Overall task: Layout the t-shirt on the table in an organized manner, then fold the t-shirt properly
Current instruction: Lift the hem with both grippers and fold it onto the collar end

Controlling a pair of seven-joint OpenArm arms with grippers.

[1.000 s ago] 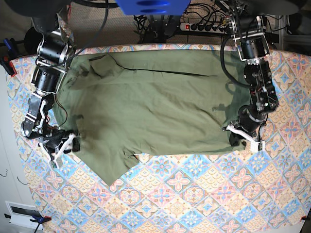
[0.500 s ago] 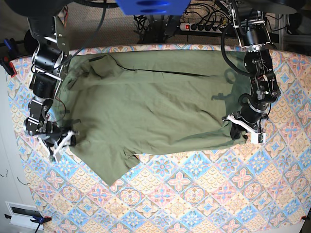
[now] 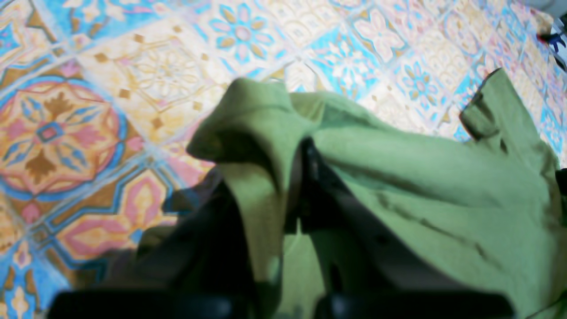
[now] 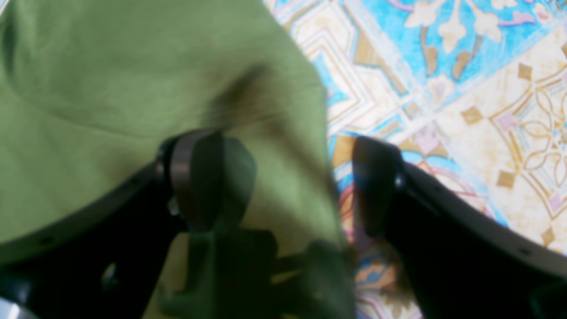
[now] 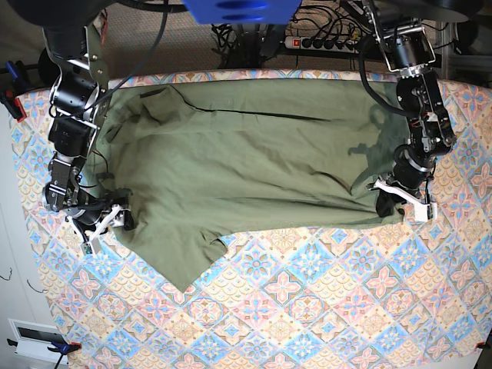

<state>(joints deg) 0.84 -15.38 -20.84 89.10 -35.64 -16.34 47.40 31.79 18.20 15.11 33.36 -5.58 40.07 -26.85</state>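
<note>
In the right wrist view the right gripper [image 4: 283, 186] has its jaws spread wide with nothing clamped between them: one dark finger [image 4: 199, 177] sits over the olive cloth, the other over bare patterned tiles, and the hem of the t-shirt [image 4: 133, 88] runs down through the gap. In the base view this gripper [image 5: 104, 223] sits low at the scene's left, on the shirt's near-left corner, its arm coming down steeply from a mount at the far-left edge, forearm nearly upright and wrist bent toward the cloth. The left gripper [image 3: 283, 248] is closed on a bunched fold of the t-shirt, the fabric pinched up into a peak above the dark fingers and draped off to the right. In the base view it [image 5: 403, 201] holds the shirt's near-right corner, its arm reaching down from the far-right, elbow bowed outward. The t-shirt [image 5: 246, 169] lies spread across the far half of the table [image 5: 323, 307], mostly flat with soft wrinkles, one sleeve pointing toward the near side.
</note>
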